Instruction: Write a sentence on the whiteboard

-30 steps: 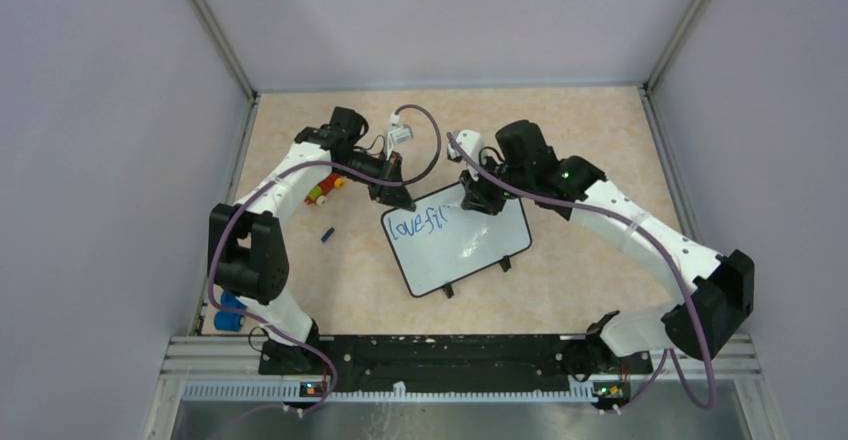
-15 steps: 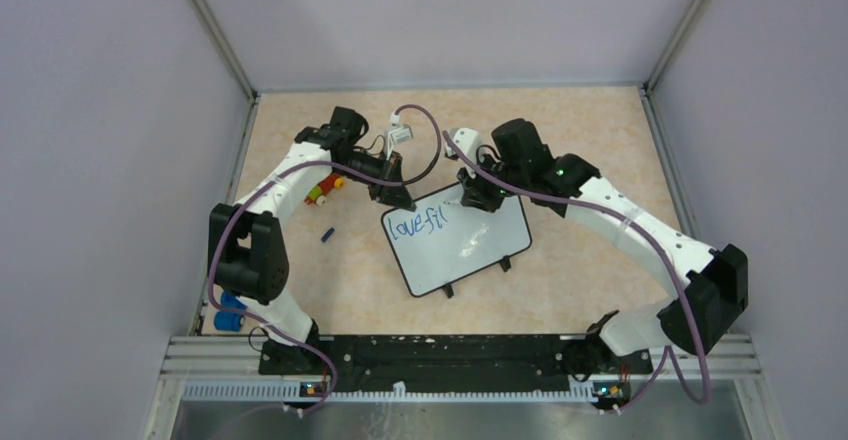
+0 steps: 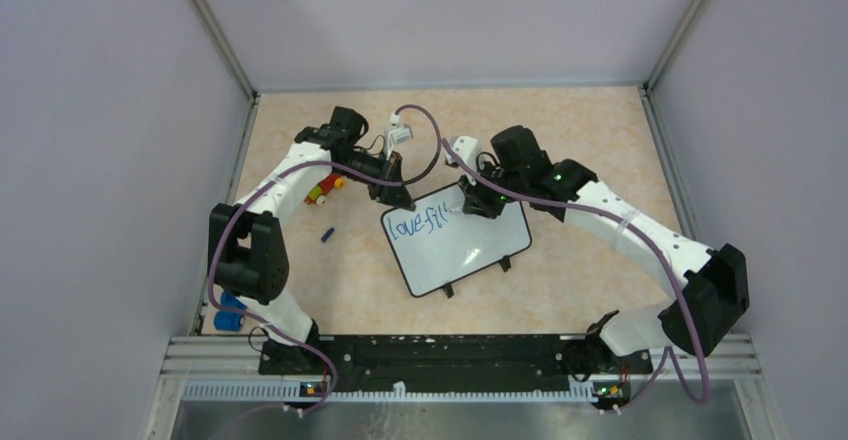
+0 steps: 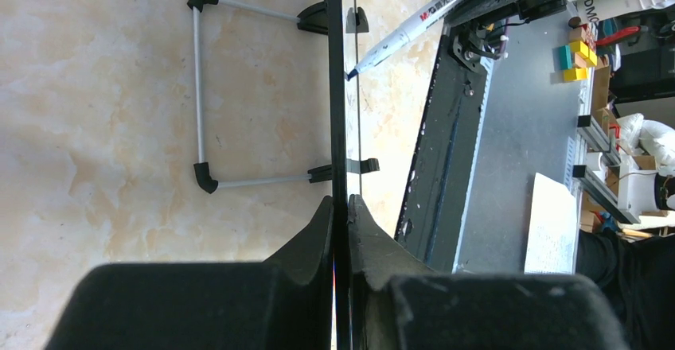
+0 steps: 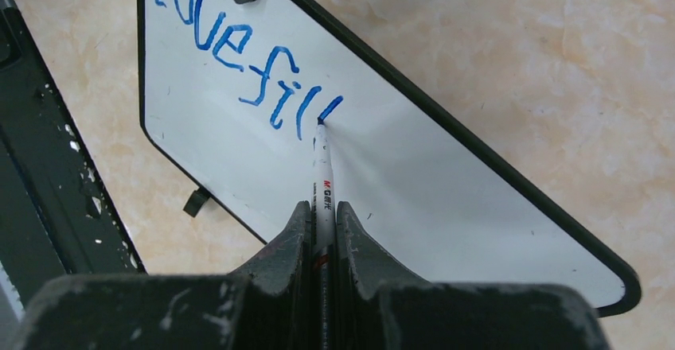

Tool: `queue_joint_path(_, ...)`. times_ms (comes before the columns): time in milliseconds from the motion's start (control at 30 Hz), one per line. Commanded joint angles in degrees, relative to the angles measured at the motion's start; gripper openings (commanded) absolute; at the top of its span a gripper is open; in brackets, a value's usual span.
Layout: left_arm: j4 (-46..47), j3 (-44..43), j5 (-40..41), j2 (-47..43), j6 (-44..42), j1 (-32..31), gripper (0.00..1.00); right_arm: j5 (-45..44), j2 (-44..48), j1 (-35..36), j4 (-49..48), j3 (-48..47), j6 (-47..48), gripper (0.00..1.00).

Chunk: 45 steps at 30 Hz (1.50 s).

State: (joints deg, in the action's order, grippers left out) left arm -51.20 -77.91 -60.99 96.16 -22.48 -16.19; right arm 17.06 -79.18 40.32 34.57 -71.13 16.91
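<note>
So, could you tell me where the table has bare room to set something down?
Bare table lies along the far wall and between the whiteboard and the arm bases. Crowded: the board's far edge, where the left gripper clamps it and the right gripper holds the marker; coloured blocks and a blue cap lie left.

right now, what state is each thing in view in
small white black-framed whiteboard, clamped at one edge, partly written
blue handwritten lettering, reads "love fill" so far
white blue-tipped marker, uncapped, tip touching the board
left gripper, shut on whiteboard edge
right gripper, shut on marker
</note>
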Motion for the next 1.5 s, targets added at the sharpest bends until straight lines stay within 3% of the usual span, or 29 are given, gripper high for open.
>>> queue_joint_path(0, -0.5, -1.1, -1.8, -0.6, -1.6, -1.0, 0.0, -0.5, 1.5, -0.4, -2.1, 2.6, 0.3, 0.0)
queue_joint_path(633, -0.4, -1.1, -2.0, -0.7, -1.4, -1.0, 0.0, 0.7, 5.6, -0.4, 0.6, 0.2, 0.0, 0.0)
queue_joint_path(1467, -0.6, -1.3, -2.1, -0.5, -1.5, -1.0, 0.0, -3.8, 0.8, -1.1, -3.1, -2.1, -0.1, 0.0)
